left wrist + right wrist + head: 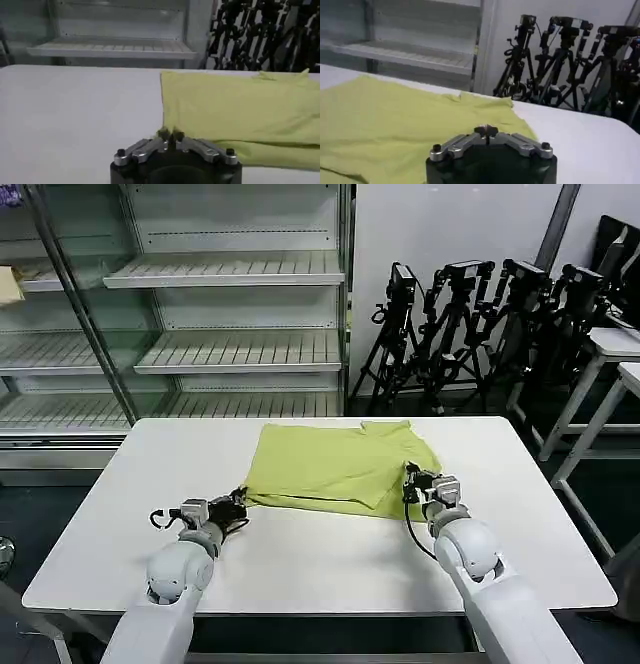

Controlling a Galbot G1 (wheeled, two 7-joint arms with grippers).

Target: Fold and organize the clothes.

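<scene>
Left tool (240, 502): I am holding it low over the desk (120, 514), just at the near-left corner of the T-shirt (335, 466). In the left wrist view the fingertips (163, 134) are pressing together at the fabric edge; I am reading it as clenched, with nothing clearly pinched.

T-shirt: lying mid-desk toward the far side, lime yellow-green, already doubled over. A lower layer is peeking out along the near edge (270, 152). One sleeve or corner is sticking out at the far right (385, 427). Top surface is lying fairly smooth, no print visible.

Right tool (418, 484): I am holding it at the near-right edge of the shirt, over the fabric. Its fingertips (486, 131) are meeting; clenched, and I cannot tell whether cloth is caught between them.

Progress: I am judging at least one fold done. Remaining, as I see it: further folding into a compact stack, tucking the stray corner, squaring edges, placing it tidily.

Background: shelves (230, 269) and tripods (480, 324) standing behind the desk, uninvolved.
</scene>
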